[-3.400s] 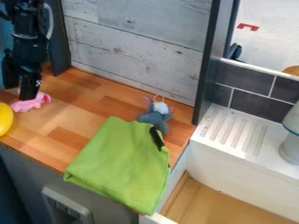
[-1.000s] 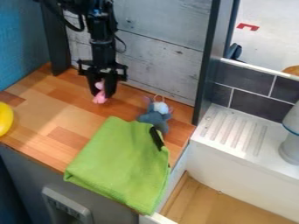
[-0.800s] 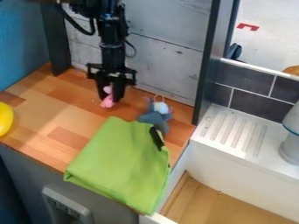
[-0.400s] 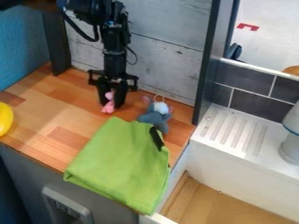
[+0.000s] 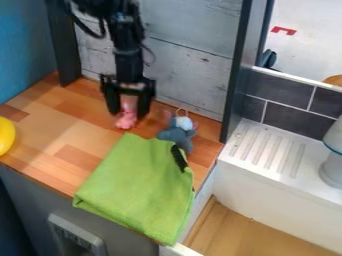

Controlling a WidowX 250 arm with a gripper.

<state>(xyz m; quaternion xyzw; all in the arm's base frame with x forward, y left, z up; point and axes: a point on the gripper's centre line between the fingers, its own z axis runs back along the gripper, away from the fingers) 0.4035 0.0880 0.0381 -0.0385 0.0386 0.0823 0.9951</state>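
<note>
From where I stand, the black gripper (image 5: 127, 110) hangs over the back of the surface (image 5: 50, 132), a butcher-block top of glossy wooden strips. Its two fingers are spread well apart, and a small, lumpy pink toy (image 5: 127, 120) is between their lower ends, apparently not pinched. Just to its right lies a fuzzy grey plush (image 5: 177, 136) with a white patch and a thin loop on top. In front of both, a folded green cloth (image 5: 137, 187), soft and matte with a black strip near one corner, drapes over the front edge. A smooth, rounded yellow thing (image 5: 5, 136) pokes in at the left. Weathered grey planks (image 5: 190, 75) back it all, and off right is a ridged white drainboard (image 5: 270, 150).

A moment ago the fingers were closer together around the pink toy; they have since opened and risen slightly. Earliest, that toy lay far left, near the yellow thing.
</note>
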